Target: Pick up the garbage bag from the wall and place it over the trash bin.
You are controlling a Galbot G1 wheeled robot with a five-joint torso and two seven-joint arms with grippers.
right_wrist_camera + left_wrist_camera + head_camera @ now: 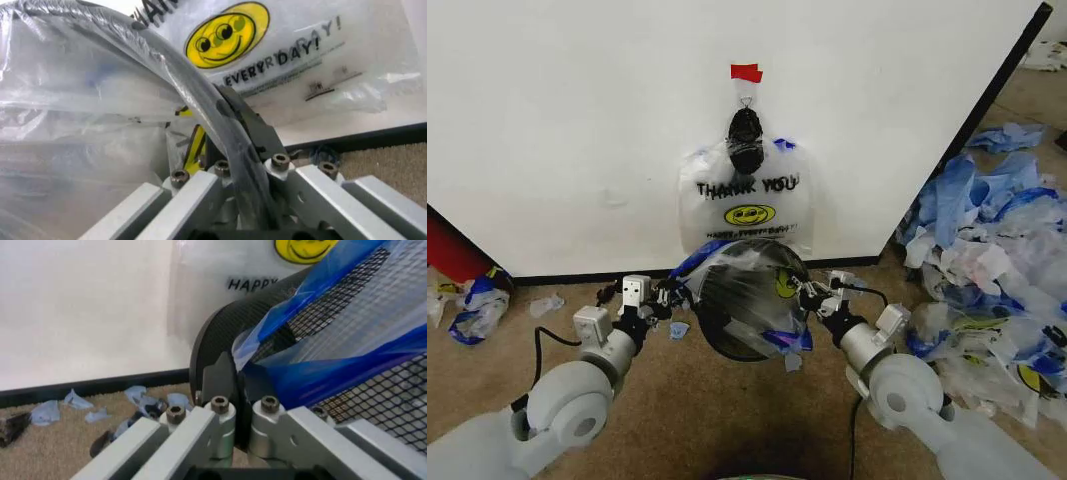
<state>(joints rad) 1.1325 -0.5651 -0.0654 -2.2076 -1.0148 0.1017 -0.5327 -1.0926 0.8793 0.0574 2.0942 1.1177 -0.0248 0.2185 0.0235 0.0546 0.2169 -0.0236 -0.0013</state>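
The left claw [670, 294] is closed on a blue handle strip of a garbage bag [752, 290] at the left rim of the trash bin [727, 335]; in the left wrist view its fingers [223, 385] are pressed together with blue film bunched between them against the black mesh. The right claw [805, 293] is at the opposite rim, and in the right wrist view its fingers [250, 125] clamp the clear plastic wrapped over the bin's dark rim. The bin stands upright between the two claws on the brown carpet [677, 410], with the see-through bag stretched across its opening and a yellow smiley showing on the right side. Just behind it, another bag [745, 200] with "THANK YOU" lettering and a smiley hangs flat on the white wall [557, 120] from a black clip [746, 140] under a piece of red tape [746, 72]; the bin covers its lower edge. A heap of blue-and-white plastic bags [992, 260] lies on the floor to the right, past the wall's black edge strip. Small blue scraps [547, 304] dot the carpet on the left, near a red object [452, 250] and a crumpled bag [477, 305].
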